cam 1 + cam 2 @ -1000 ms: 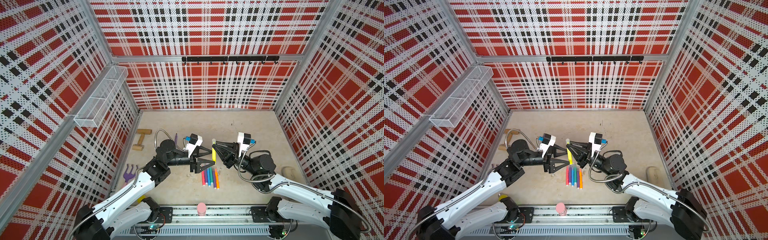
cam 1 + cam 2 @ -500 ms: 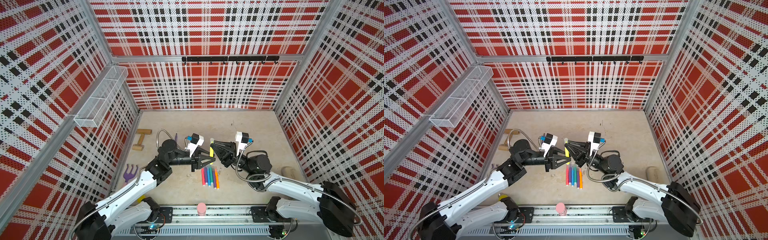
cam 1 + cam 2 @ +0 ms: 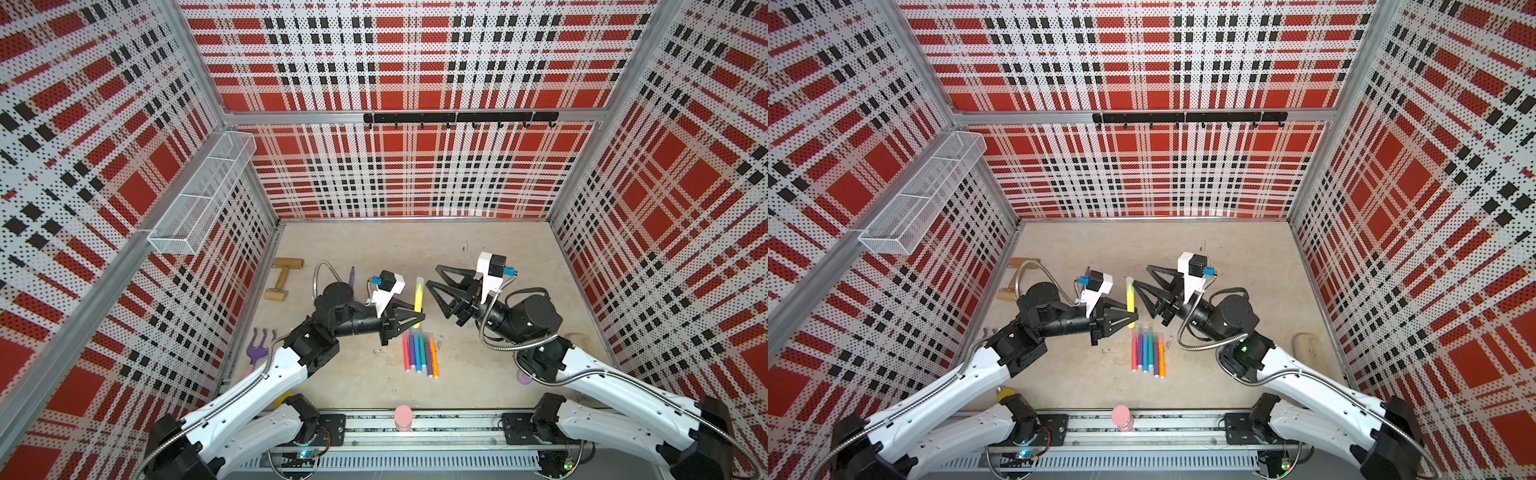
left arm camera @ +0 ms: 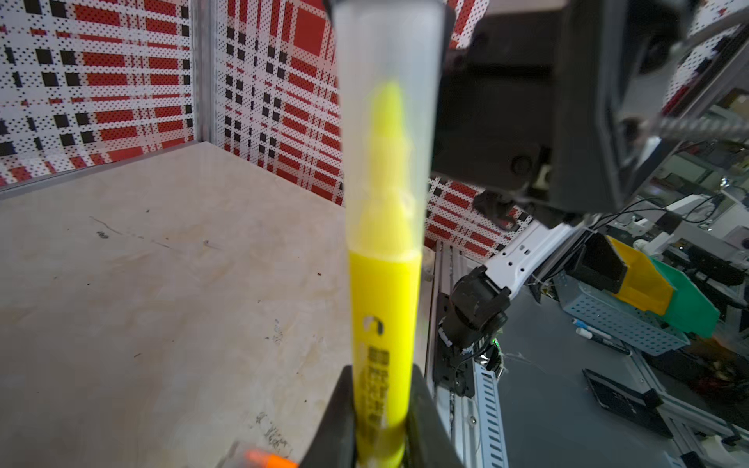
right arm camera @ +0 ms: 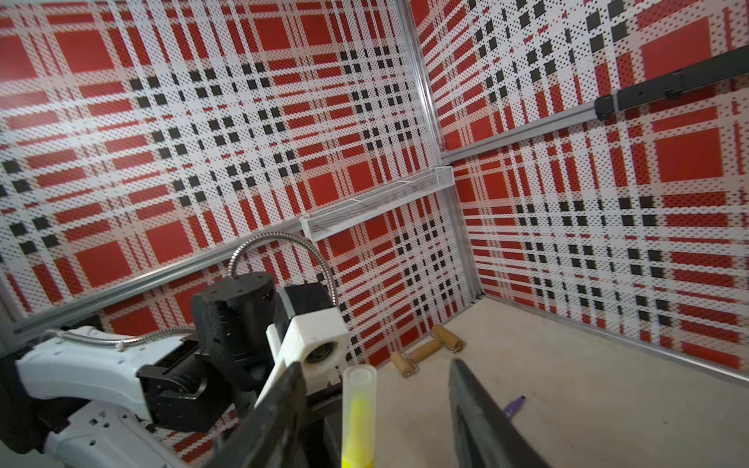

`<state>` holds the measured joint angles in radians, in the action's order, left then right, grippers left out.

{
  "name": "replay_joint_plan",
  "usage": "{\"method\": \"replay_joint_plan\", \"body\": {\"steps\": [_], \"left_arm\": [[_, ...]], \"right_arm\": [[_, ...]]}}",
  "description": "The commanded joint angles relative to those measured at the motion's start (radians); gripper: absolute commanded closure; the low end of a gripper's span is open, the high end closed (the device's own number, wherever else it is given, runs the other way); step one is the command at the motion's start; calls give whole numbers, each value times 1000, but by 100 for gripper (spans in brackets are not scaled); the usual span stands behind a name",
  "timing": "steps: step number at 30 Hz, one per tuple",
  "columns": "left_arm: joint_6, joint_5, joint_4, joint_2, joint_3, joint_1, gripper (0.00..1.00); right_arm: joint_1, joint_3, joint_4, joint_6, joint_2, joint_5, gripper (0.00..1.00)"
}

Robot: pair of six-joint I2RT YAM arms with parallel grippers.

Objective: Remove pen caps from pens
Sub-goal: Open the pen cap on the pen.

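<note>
Left tool [image 3: 418,319] pinches yellow pen [image 3: 418,297] roughly upright, cap [image 3: 419,283] uppermost.

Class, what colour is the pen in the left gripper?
Yellow; the pen shows best in the left wrist view.

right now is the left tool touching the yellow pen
Touching: the left wrist view shows the left tool clamped on both sides of the yellow pen.

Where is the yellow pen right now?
In both top views the yellow pen is pinched in the left hand, just past the far end of the row of pens, with the open right hand beside it.
</note>
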<state>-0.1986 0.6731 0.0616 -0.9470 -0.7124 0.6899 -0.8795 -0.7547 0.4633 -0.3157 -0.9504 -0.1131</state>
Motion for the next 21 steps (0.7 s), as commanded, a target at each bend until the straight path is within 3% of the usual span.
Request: {"method": "replay_joint_plan", "body": {"steps": [1, 7, 16, 21], "left_arm": [[75, -84, -96, -5, -48, 14, 100], [97, -138, -126, 2, -49, 25, 100], [98, -142, -129, -6, -52, 28, 100], [99, -169, -137, -9, -54, 28, 100]], "right_arm": [[4, -106, -278, 107, -19, 48, 32], [4, -269, -504, 145, -148, 117, 37], [4, -299, -532, 156, -200, 122, 55], [4, -302, -534, 145, -195, 65, 51]]}}
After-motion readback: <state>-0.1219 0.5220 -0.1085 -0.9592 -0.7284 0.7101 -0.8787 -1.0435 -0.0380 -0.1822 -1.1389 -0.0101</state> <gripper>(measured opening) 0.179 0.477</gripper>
